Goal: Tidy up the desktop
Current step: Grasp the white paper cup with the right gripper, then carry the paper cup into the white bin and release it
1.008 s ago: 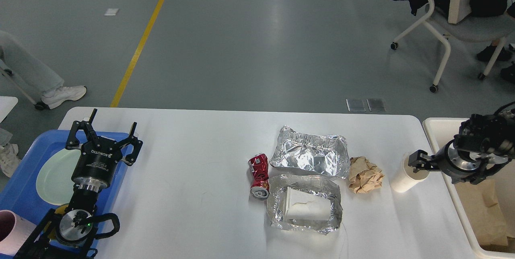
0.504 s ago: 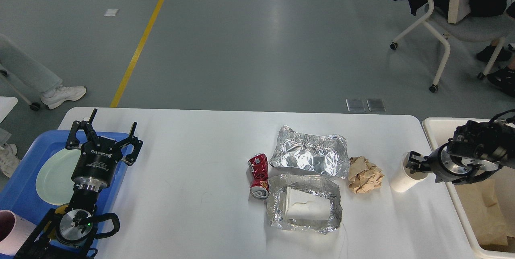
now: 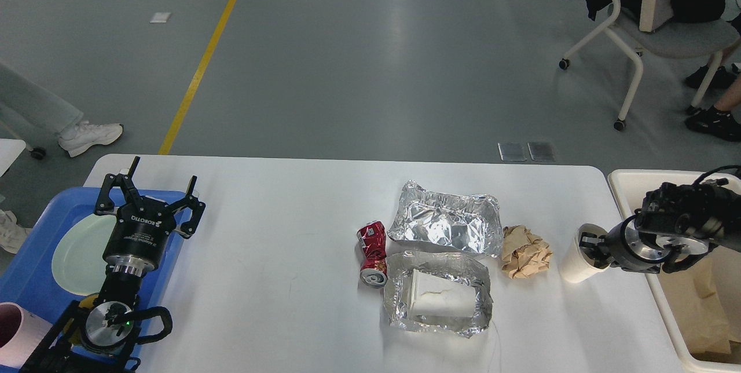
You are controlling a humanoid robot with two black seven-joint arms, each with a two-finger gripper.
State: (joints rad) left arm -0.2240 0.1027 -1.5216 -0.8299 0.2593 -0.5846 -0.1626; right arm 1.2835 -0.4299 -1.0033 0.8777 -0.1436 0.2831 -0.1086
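The white desktop [image 3: 278, 245] holds a crushed red can [image 3: 372, 252], an empty foil tray [image 3: 446, 225], a second foil tray [image 3: 399, 312] with a white box inside, crumpled brown paper [image 3: 525, 251] and a white paper cup [image 3: 573, 266]. My right gripper [image 3: 591, 245] is at the cup's rim, with dark fingers over its mouth. It is seen end-on, so I cannot tell whether it grips. My left gripper [image 3: 147, 190] is open and empty above the blue tray's right edge.
The blue tray [image 3: 35, 280] at the left holds a pale green plate [image 3: 78, 257] and a pink cup [image 3: 14, 332]. A cream bin [image 3: 628, 182] with brown paper inside stands off the table's right end. A chair and people's legs are on the floor beyond.
My right gripper has moved left and down onto the cup's mouth, and the cup has shifted slightly left. The left arm has not moved.
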